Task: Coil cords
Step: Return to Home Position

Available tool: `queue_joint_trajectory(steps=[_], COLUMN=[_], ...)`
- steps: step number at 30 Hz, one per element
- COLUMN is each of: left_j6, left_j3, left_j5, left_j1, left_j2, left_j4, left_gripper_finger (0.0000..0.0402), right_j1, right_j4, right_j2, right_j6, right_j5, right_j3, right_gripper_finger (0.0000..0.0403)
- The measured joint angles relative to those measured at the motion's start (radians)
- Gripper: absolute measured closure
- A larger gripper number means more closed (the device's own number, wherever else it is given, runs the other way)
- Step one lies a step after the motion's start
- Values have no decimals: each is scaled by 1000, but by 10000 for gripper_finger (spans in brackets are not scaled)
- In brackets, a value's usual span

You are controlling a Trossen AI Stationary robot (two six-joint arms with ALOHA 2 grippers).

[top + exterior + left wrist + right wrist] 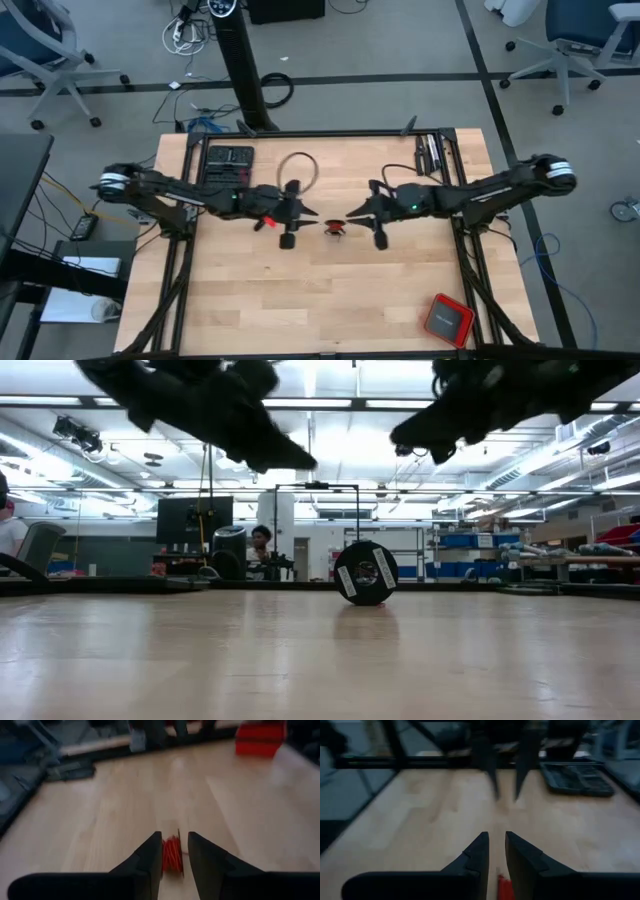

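The cords are one thin red cord wound tightly on a small dark spool (335, 226). The spool stands on its rim on the wooden table (300, 300), near the middle, with one labelled flat side (366, 572) facing the near edge. My left gripper (312, 212) is open, in the air to the spool's left. The left wrist view shows the red winding (172, 854) through the gap between the fingers, on the table below. My right gripper (352, 212) is open, in the air to the spool's right, with the winding (504, 887) below its fingertips. Neither gripper touches the spool.
A red square box (447, 318) lies near the table's near right corner. A black tool tray (229, 158) sits at the far left, and beside it a thin loop of cable (297, 170). Dark frame rails (460, 250) run along the table's sides.
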Motion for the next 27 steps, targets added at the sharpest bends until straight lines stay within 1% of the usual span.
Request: queue_joint_trajectory(steps=[2, 4, 7, 10, 12, 14, 17, 19, 22, 27], left_j6=[-8, -12, -29, -82, -123, -132, -127, -117, -105, -163], left_j3=[-54, -97, -170, -233, -262, -278, -291, -289, -289, -290], left_j5=[3, 24, 102, 167, 164, 163, 161, 160, 165, 183], left_j1=[0, 1, 0, -1, 0, 0, 2, 2, 1, 0], left_j2=[-76, -146, -265, -367, -426, -470, -529, -569, -602, -609], left_j4=[35, 35, 18, 59, 95, 122, 97, 21, -97, -206], left_gripper_finger=[303, 303, 303, 303, 303, 303, 303, 303, 303, 303], right_j1=[4, 12, 27, 40, 45, 46, 46, 46, 52, 97], right_j4=[-48, -68, -92, -92, -97, -93, -101, -134, -237, -263], right_j2=[-58, -116, -210, -299, -352, -393, -436, -453, -466, -442], right_j6=[-1, -2, -16, -12, 7, 34, 67, 68, 66, 49], right_j5=[-56, -132, -241, -315, -326, -330, -328, -329, -328, -329], right_j3=[-7, -13, -23, -32, -32, -32, -31, -31, -33, -100], right_gripper_finger=[343, 345, 347, 348, 347, 347, 348, 349, 349, 348])
